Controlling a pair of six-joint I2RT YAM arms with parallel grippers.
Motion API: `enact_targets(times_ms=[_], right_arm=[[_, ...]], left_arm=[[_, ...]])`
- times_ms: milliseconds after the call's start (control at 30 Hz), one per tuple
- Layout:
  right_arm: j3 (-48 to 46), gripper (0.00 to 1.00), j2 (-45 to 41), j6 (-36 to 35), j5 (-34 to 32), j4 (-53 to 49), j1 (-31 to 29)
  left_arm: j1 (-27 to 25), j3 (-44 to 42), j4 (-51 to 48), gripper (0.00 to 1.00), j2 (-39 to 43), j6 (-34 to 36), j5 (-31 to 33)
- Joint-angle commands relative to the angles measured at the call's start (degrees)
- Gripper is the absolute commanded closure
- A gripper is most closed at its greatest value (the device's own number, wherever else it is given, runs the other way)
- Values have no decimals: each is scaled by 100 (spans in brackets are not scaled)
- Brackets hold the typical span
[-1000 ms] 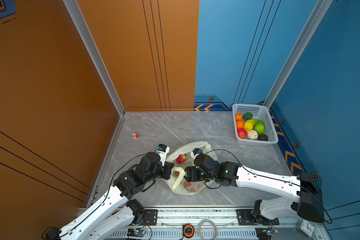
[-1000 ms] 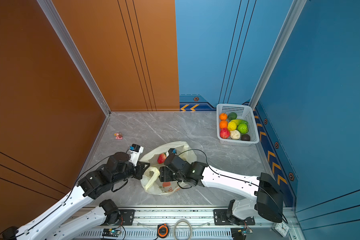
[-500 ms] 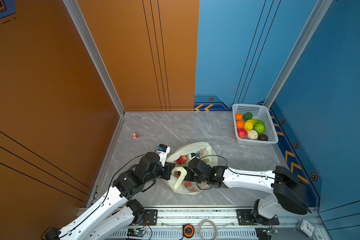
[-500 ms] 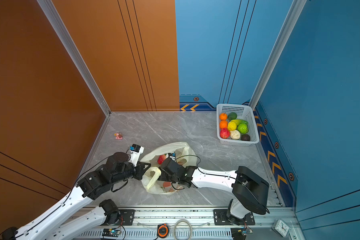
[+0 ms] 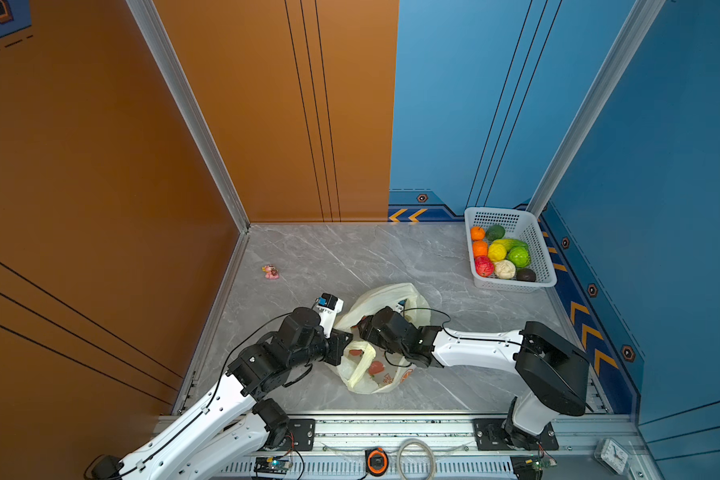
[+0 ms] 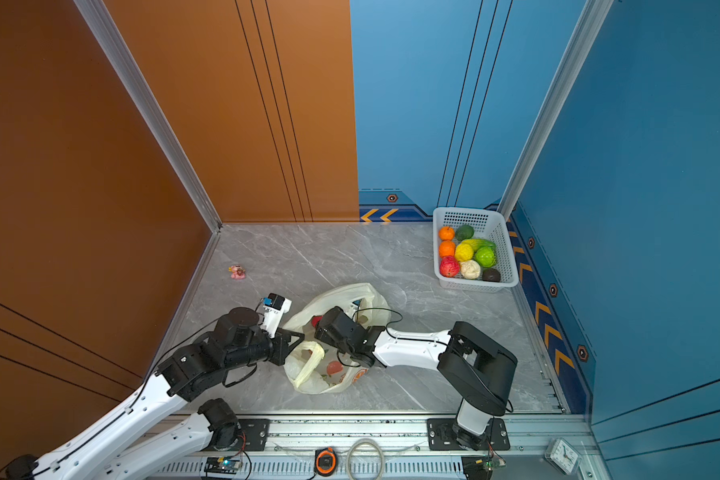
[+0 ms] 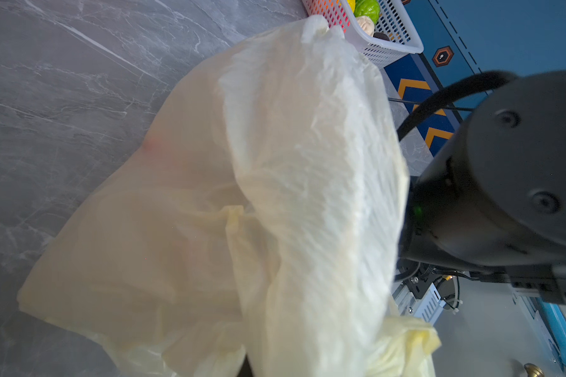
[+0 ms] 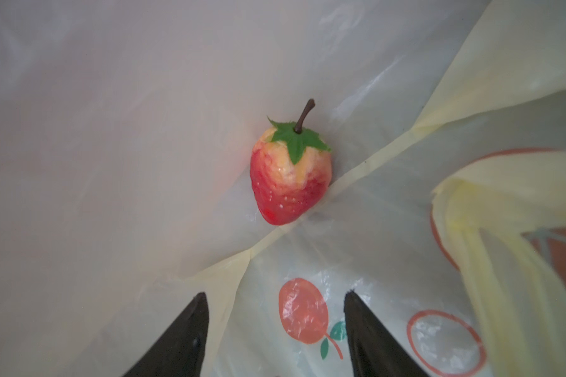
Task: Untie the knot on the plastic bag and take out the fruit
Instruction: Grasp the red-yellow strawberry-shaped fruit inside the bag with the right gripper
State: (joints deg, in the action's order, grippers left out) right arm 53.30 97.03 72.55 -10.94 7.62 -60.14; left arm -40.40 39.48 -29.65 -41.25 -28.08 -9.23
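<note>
Plastic bag (image 5: 391, 295): open-mouthed on the grey bench (image 5: 308, 253) between the arms; translucent cream film with orange fruit prints.
Left end effector (image 5: 344, 338): pinched together on the bag's rim; should hold it high and taut.
Right end effector (image 8: 275, 293): inside the bag, fingers apart; should straddle the fruit, clear of film.
Strawberry (image 8: 291, 173): glossy red-cream toy with a green cap, in a fold just ahead.

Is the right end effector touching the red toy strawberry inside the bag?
Apart. The right wrist view shows the open right end effector sitting short of the glossy red-and-cream toy strawberry, with bare film of the pale cream plastic bag between them.
</note>
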Motion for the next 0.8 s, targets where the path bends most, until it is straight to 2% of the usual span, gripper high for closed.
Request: enact_targets(times_ms=[0,367,767], right_arm=[[-11,33,238,281,-582,528,29],[25,32,1043,725,-778,1691,29],[532,28,1806,773,-570,2046,206]], left_arm=[[42,-78,130,100,48,-2,-199],[41,-36,222,100,-155,48,-460],[50,-18,223,100,-243,74,-670]])
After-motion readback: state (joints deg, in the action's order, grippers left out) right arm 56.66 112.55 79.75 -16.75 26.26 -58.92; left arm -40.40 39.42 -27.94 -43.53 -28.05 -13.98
